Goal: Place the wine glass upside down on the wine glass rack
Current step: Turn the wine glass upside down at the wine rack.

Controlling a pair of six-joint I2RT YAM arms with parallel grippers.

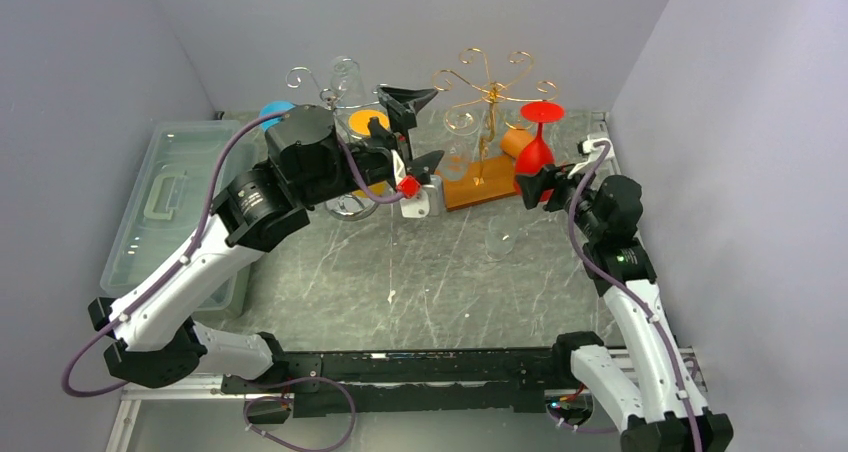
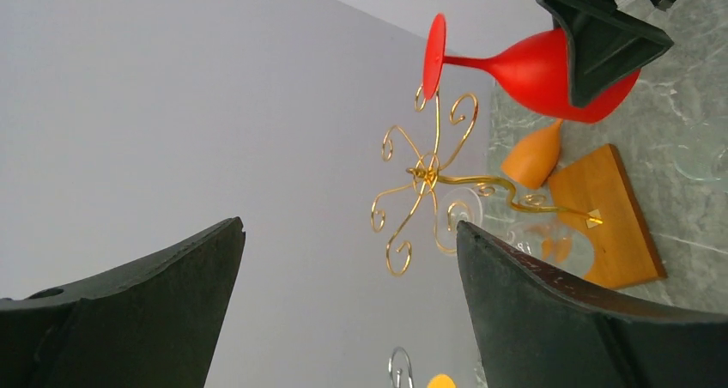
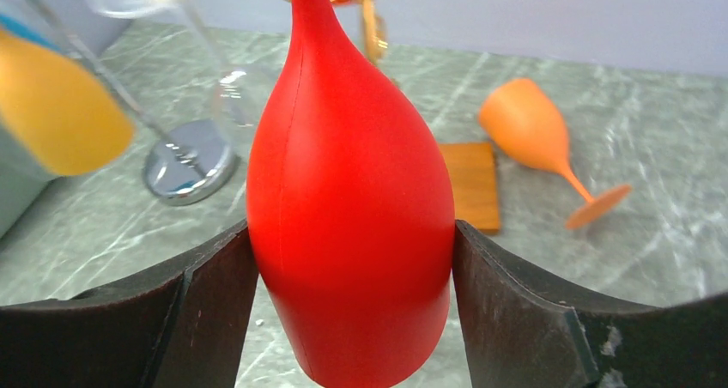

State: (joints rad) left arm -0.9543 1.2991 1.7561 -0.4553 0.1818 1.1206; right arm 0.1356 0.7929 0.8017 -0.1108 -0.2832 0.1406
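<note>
**Item:** wine glass [image 1: 534,155]. Red, opaque, matt finish, with a tall tapered bowl, thin stem and flat round foot.

**Position:** inverted, foot uppermost, just right of the rack [image 1: 488,82]. The rim is well clear of the table [image 1: 400,272].

**Held by:** right pincer [image 3: 352,259], closed on both sides of the bowl.

**Handling (judged):** light, rigid, smooth-sided and likely slippery. The stem is the weak point. The best hold is across the bowl's widest part, leaving stem and foot free for a wire hook.

**Rack:** gold wire curls on a wooden base [image 1: 480,184].

**Left pincer** [image 2: 349,229]: jaws wide, empty.
</note>
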